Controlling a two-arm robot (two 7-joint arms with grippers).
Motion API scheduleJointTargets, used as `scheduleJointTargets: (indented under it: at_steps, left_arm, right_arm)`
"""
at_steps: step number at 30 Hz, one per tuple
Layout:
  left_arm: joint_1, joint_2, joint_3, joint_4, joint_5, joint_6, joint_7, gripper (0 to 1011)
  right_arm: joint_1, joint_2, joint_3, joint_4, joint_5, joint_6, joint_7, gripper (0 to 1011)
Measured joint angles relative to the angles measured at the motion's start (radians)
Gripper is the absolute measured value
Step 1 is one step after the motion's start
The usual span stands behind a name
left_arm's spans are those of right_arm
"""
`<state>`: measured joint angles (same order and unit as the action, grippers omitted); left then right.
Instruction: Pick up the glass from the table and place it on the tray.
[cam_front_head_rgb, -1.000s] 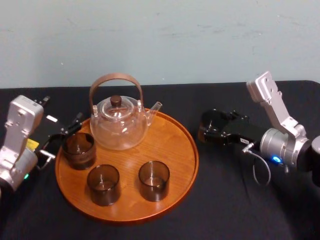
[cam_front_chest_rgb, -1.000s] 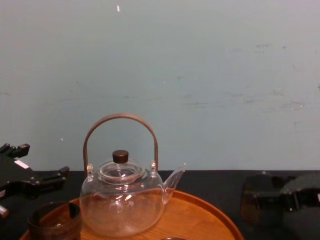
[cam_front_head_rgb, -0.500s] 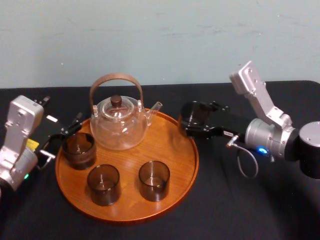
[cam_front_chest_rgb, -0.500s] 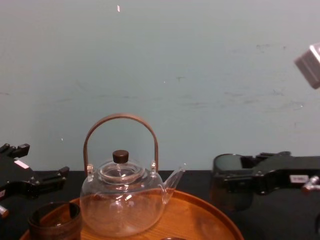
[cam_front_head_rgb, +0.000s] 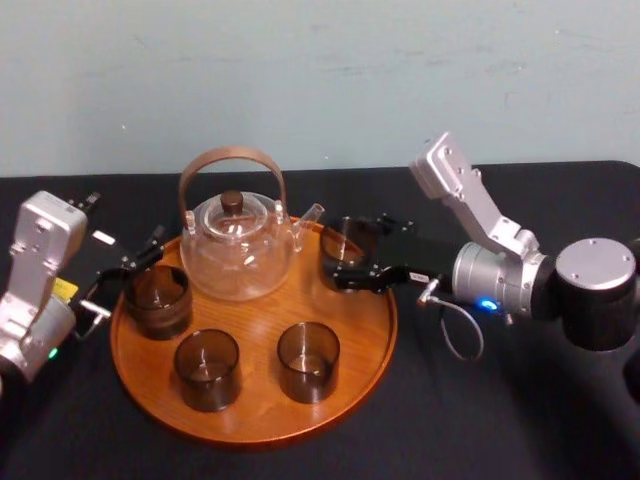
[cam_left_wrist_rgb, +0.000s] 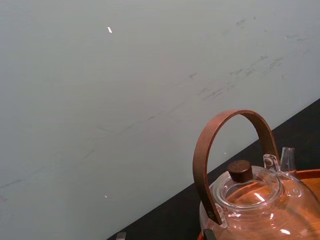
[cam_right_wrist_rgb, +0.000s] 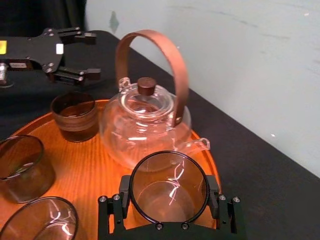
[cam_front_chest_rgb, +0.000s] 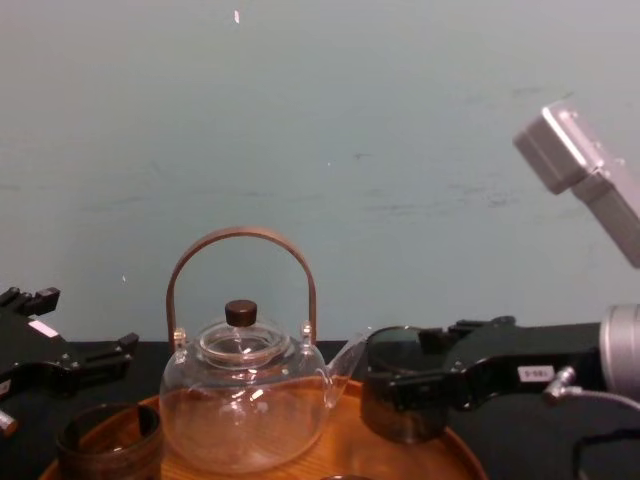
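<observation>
One glass (cam_right_wrist_rgb: 169, 192) clamped in R pincer (cam_front_head_rgb: 346, 252) over tray (cam_front_head_rgb: 262, 312); L pincer (cam_right_wrist_rgb: 92, 54) open; label (cam_front_chest_rgb: 532, 372) illegible.

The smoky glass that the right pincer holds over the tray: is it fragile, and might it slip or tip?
Probably fragile: the smoky glass looks thin-walled. Possibly slippery, since the right pincer clamps only its smooth round wall. Unlikely to tip once set down: it is short and wide.

The right gripper (cam_front_head_rgb: 352, 252), clamped on the glass (cam_right_wrist_rgb: 169, 187), is now over the far right rim of the tray (cam_front_head_rgb: 250, 432), just beside the spout of the teapot (cam_front_head_rgb: 238, 252), having swung in from well right of the tray, above the table (cam_front_head_rgb: 480, 420).
</observation>
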<state>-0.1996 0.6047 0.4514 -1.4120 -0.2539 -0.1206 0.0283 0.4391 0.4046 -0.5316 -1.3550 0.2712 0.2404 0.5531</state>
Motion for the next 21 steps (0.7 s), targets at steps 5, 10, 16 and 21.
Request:
scheduleJointTargets:
  at_steps: [5,10,16,21]
  left_arm:
    - [0.000,0.000,0.000,0.000,0.000,0.000,0.000,1001]
    - [0.000,0.000,0.000,0.000,0.000,0.000,0.000,1001]
    - [0.000,0.000,0.000,0.000,0.000,0.000,0.000,1001]
    - [0.000,0.000,0.000,0.000,0.000,0.000,0.000,1001]
  right_arm:
    - [0.010,-0.007,-0.020,0.017,0.000,-0.007,0.010,906]
    - [0.021,-0.016,-0.034,0.043,-0.001,-0.012,0.013,906]
    - [0.036,-0.030,-0.046,0.087,-0.002,-0.025,0.015,906]
    - [0.048,-0.043,-0.053,0.127,-0.003,-0.035,0.018,906]
